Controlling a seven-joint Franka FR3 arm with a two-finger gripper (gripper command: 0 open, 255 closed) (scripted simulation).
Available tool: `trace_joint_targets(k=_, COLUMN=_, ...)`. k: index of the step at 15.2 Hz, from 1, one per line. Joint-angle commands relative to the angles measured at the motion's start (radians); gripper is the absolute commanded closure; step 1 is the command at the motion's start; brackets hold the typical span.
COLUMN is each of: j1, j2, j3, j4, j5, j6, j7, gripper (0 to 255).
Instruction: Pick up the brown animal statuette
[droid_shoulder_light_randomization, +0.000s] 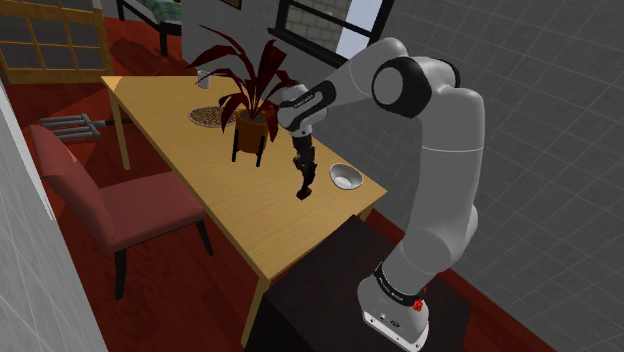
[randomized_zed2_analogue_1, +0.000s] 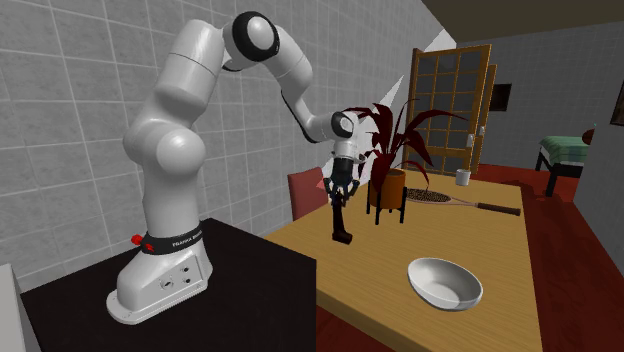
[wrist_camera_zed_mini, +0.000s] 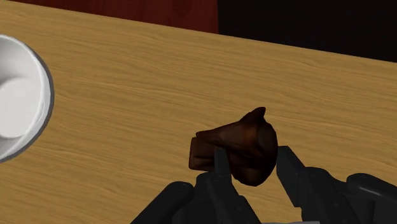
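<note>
**Gripper clamped on statuette, near stand-side counter edge**

Gripper (wrist_camera_zed_mini: 252, 158) points down at the counter (wrist_camera_zed_mini: 127, 76). Both fingers (wrist_camera_zed_mini: 221, 167) are closed in against the brown animal statuette (wrist_camera_zed_mini: 238, 143), one on each side, clasping it. The statuette is a dark brown, lumpy shape with a small pointed tip. It sits between the fingertips, over bare wood. Can't tell whether its base touches the counter or hangs just above it.

The spot is close to the counter edge that faces the dark stand (droid_shoulder_light_randomization: 330, 290). A white bowl (droid_shoulder_light_randomization: 345, 177) is near, at the shoulder view's right of the gripper, upright and apart from the statuette.

Further along the counter is a potted plant (droid_shoulder_light_randomization: 252, 120) with dark red leaves in an orange-brown pot on a small black legged holder. Beyond it a racket (randomized_zed2_analogue_1: 450, 202) lies flat, and past that stands a small pale cup (randomized_zed2_analogue_1: 463, 177).

A red chair (droid_shoulder_light_randomization: 110, 205) stands beside the counter's long side. A wood-framed glazed door (randomized_zed2_analogue_1: 450, 100) is at the far wall.
</note>
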Motion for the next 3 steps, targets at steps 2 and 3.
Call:
trace_joint_targets(k=2, j1=0.002, j2=-0.019, j3=-0.001, j4=0.004, j5=-0.001, j6=-0.023, j7=-0.003, gripper=255)
trace_joint_targets(k=3, j1=0.002, j2=-0.019, j3=-0.001, j4=0.004, j5=-0.001, j6=-0.023, j7=-0.003, gripper=255)
